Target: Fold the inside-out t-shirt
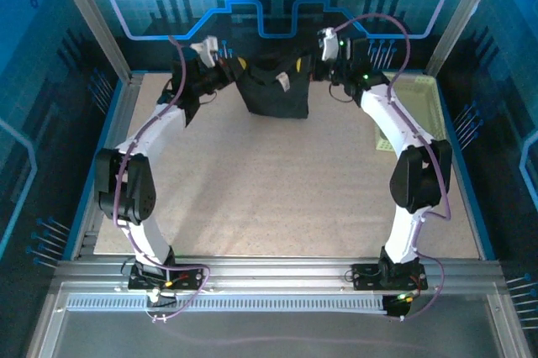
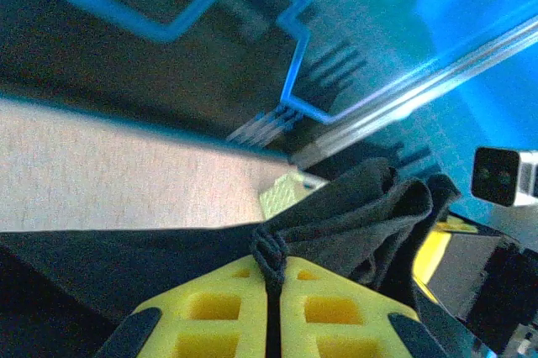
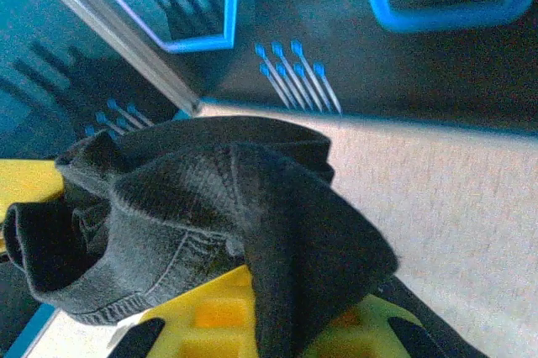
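The black inside-out t-shirt (image 1: 273, 89) hangs bunched between both grippers, lifted over the far middle of the table. My left gripper (image 1: 235, 68) holds its left top edge and my right gripper (image 1: 313, 64) its right top edge. In the left wrist view the yellow fingers (image 2: 336, 307) are pressed together, with a pinched fold of the t-shirt (image 2: 361, 207) running up between them at the left gripper (image 2: 273, 274). In the right wrist view the t-shirt (image 3: 210, 198) drapes in thick folds over the yellow fingers (image 3: 214, 312) of the right gripper (image 3: 286, 312), hiding the gap between them.
A pale yellow-green basket (image 1: 416, 93) stands at the table's far right corner, just behind the right arm; a corner of the basket (image 2: 286, 194) shows past the cloth. The beige table (image 1: 269, 190) is bordered by metal rails and blue walls.
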Available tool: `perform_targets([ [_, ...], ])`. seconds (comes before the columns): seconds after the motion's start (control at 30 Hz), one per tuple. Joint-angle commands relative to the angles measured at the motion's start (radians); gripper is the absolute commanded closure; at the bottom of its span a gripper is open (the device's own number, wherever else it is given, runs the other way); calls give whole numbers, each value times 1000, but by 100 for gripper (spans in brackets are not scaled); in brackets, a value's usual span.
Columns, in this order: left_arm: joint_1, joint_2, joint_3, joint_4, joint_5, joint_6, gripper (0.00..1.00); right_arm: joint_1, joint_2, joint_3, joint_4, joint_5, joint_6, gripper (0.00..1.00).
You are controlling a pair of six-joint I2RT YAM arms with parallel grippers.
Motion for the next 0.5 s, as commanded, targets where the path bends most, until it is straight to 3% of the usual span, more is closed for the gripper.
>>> perform_targets([
  [0.0,-8,-102,-206,157,129,-6,100,17,-118,-228,178,-84,-9,100],
  [0.2,-90,-285,-579,236,151,5,100,45,-300,-628,298,-91,0,100],
  [0.47,-228,-536,-874,146,0,18,100,139,-555,-992,275,42,46,100],
])
